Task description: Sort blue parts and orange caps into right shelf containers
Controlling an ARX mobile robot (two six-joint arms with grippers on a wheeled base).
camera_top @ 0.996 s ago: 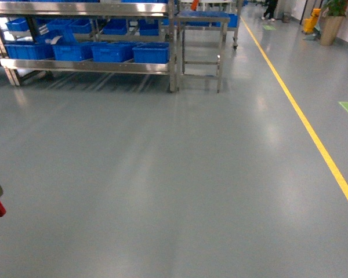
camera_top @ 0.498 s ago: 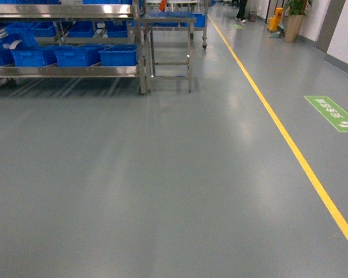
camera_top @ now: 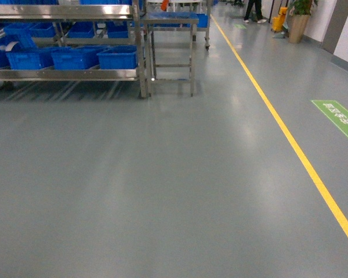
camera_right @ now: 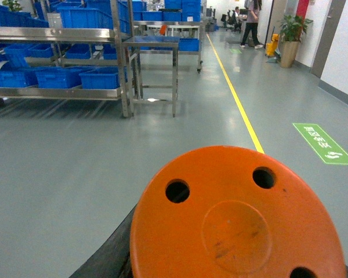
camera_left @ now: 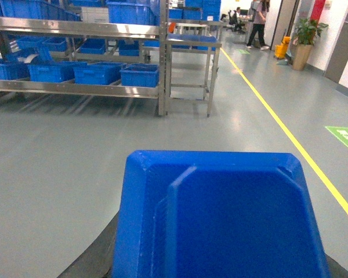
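You are looking across a bare grey-green glossy floor (camera_top: 162, 191). At about eleven o'clock in the head view stands a long stainless-steel shelf rack (camera_top: 64, 74) with a row of bright-blue ribbed plastic crates (camera_top: 117, 57) on its lower tier. Just beside its right end is a small steel-framed table (camera_top: 171, 46).

A yellow painted floor line (camera_top: 278, 124) runs from twelve o'clock down to four o'clock, and a green rectangular floor sign (camera_top: 339, 117) lies at two o'clock. Far off at one o'clock a person in dark trousers (camera_top: 254, 10) walks near a potted plant in a tan planter (camera_top: 297, 23).

Neither arm shows in the head view. The left wrist camera is filled at six o'clock by a smooth blue moulded plastic part (camera_left: 220, 217). It sits right against the lens, probably carried there. The left gripper's fingers are partly spread, not pressed together.

The right wrist camera is likewise filled at six o'clock by a round orange disc-faced cap with small holes (camera_right: 235, 217). The right gripper itself is partly open, most likely gripping the cap.
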